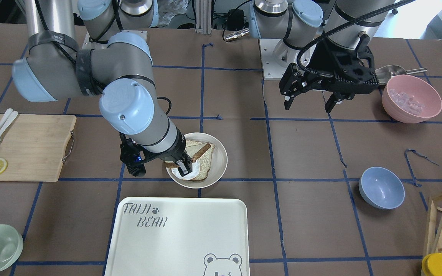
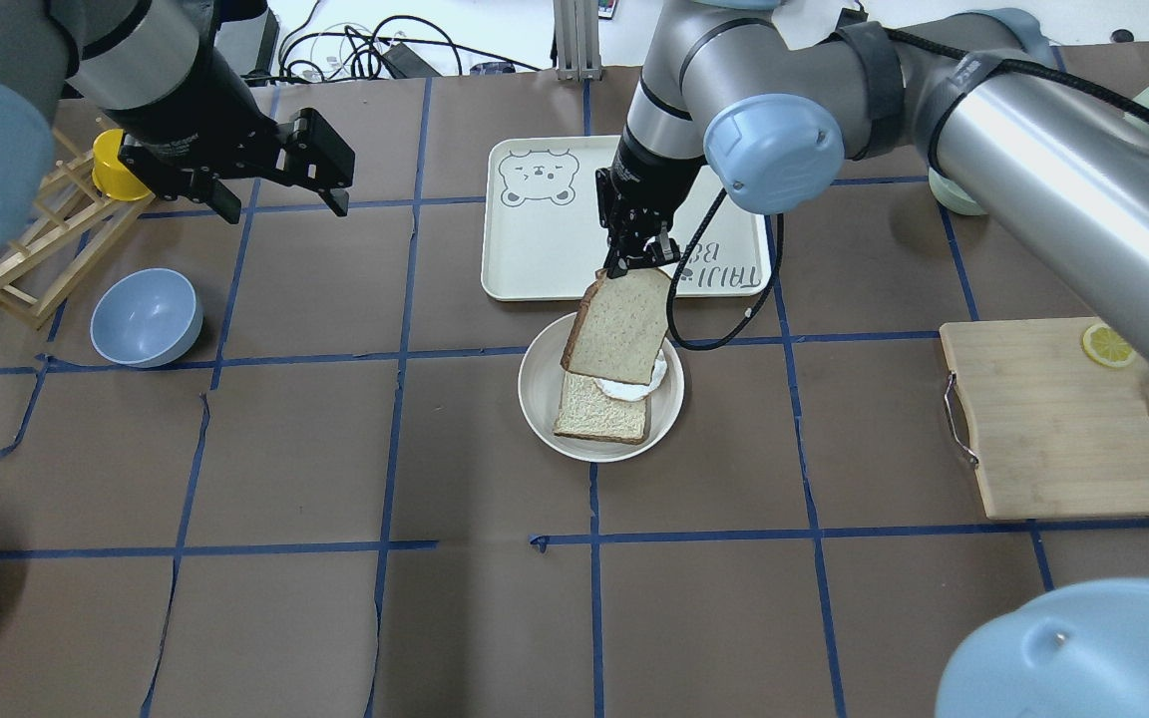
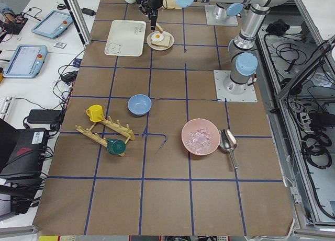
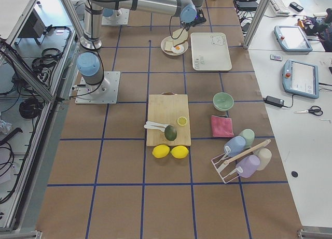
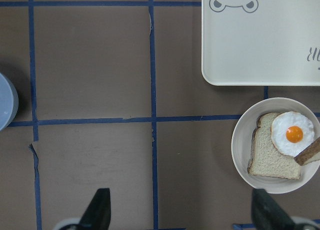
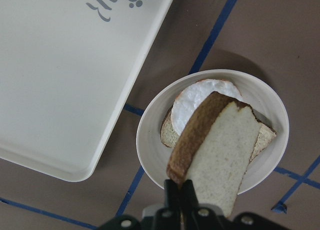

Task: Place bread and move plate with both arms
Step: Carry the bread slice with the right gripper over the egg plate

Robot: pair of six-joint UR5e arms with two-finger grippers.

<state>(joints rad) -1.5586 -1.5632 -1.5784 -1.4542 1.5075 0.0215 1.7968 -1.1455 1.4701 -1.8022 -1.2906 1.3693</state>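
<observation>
My right gripper [image 2: 634,261] is shut on one edge of the bread [image 2: 619,324], a speckled slice with a dark brown crust. It holds the slice tilted above the off-white plate [image 2: 540,399]. In the right wrist view the bread [image 6: 215,145] hangs over the plate [image 6: 150,140]. On the plate lie a paler slice [image 2: 599,414] and a fried egg [image 5: 294,133]. My left gripper [image 2: 285,194] is open and empty, high over the table, far to the plate's left. It also shows in the front view [image 1: 308,106].
A white bear-print tray [image 2: 535,259] lies just beyond the plate. A wooden cutting board [image 2: 1053,419] with a lemon slice is to the right. A blue bowl [image 2: 146,317] and a wooden rack [image 2: 26,249] are to the left. A pink bowl [image 1: 411,98] stands near the left arm's base.
</observation>
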